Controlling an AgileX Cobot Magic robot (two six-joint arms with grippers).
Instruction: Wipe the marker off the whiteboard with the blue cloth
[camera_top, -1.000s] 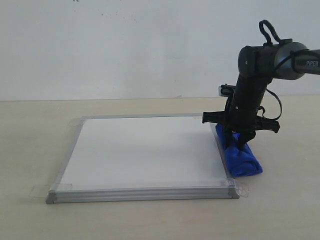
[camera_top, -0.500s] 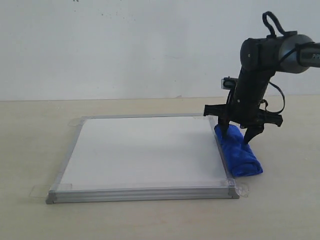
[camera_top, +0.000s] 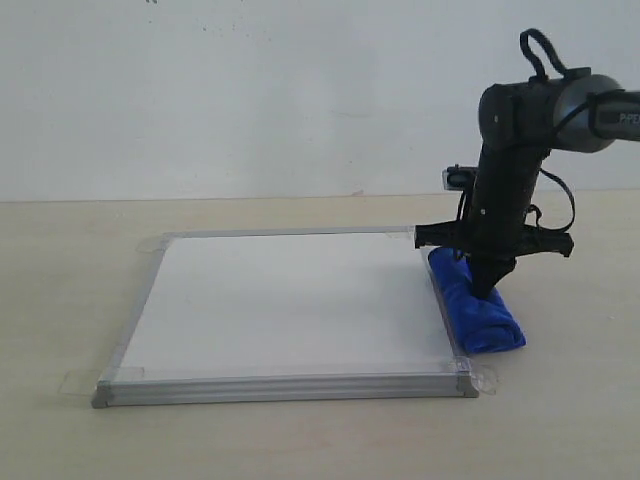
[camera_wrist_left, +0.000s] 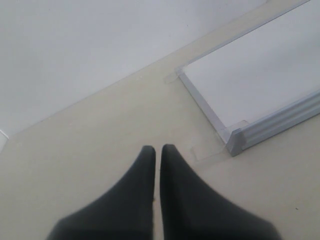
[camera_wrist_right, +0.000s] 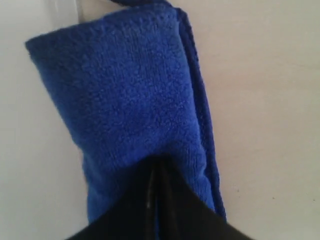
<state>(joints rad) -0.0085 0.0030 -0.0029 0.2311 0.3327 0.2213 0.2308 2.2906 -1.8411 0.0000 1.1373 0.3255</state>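
1. No red marker shows anywhere on the whiteboard. In the exterior view its surface is plain white, so you can take the wiping itself as done.
2. The blue cloth is off the board. It lies bundled on the table, just beside the board's right frame and running along it.
3. Your right gripper points down at the far half of the cloth. Its fingers are pressed together and the tips touch the plush. You can't tell from the wrist view whether a bit of pile is nipped, and the bundle is not lifted.
4. The left gripper is also pressed together with nothing between the fingers. It hangs over bare table near a taped corner of the board, and the exterior view doesn't show it.
5. What's left, as a judgement: little or nothing. At most you pull the right arm clear of the cloth.
6. Against half a second ago, the right jaws stood spread astride the cloth's top and are now closed. A second ago they sat lower, around the cloth. The cloth and board have not shifted.
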